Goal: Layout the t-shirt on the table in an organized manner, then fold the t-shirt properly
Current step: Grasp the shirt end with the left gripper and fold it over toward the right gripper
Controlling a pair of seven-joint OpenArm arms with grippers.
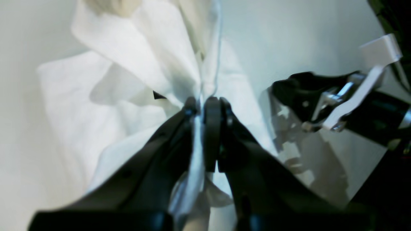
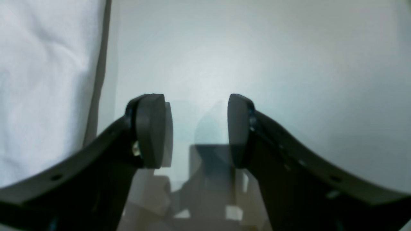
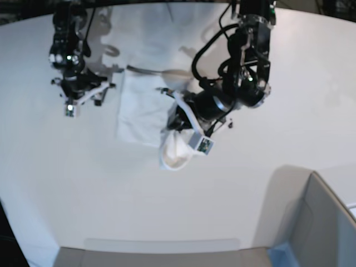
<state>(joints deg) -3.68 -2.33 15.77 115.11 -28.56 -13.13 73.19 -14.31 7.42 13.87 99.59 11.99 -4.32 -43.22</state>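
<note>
Left hand (image 1: 204, 107) clamped on a bunched fold of the white t-shirt (image 3: 146, 108), lifting it off the table (image 3: 111, 189) near centre. Right hand (image 2: 199, 130) spread apart, empty, just beside the shirt's edge.

Bright, evenly lit workspace.
At five o'clock, a grey box (image 3: 325, 222) with a blue edge; dark floor (image 3: 8, 245) visible at seven o'clock and along twelve.
</note>
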